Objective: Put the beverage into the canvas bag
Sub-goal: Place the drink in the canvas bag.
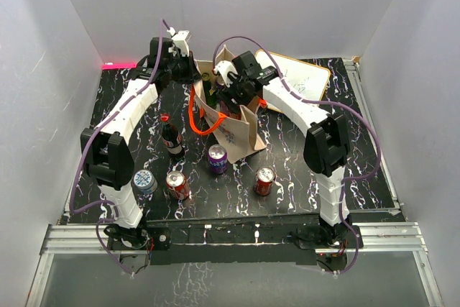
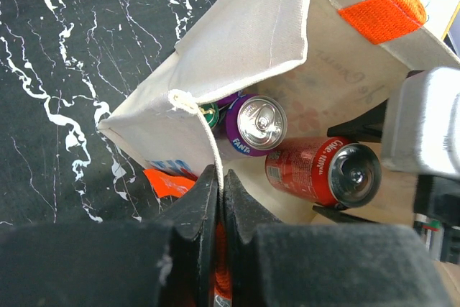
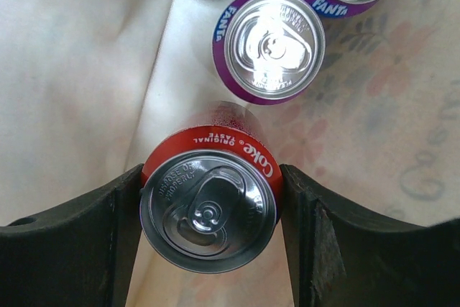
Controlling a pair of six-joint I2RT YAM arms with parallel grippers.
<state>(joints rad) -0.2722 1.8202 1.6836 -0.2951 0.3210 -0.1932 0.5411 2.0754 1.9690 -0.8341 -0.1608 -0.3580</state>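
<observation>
Left claw (image 2: 220, 177) clenched on bag (image 2: 244, 34) rim, propping mouth open. Right claw (image 3: 212, 174) grasps Coke can (image 3: 208, 213) inside bag, above purple cans (image 3: 273, 44). Depth unclear: lower gently beside them, then release, with rim pinched throughout.

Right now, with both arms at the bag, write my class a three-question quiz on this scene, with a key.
1. True or false: the right gripper holds the red Coke can inside the canvas bag.
2. The left gripper is shut on: A the bag's rim, B a purple can, C a bottle.
3. Which brand name shows on the purple cans in the bag?
Key: 1 true; 2 A; 3 Fanta.
</observation>
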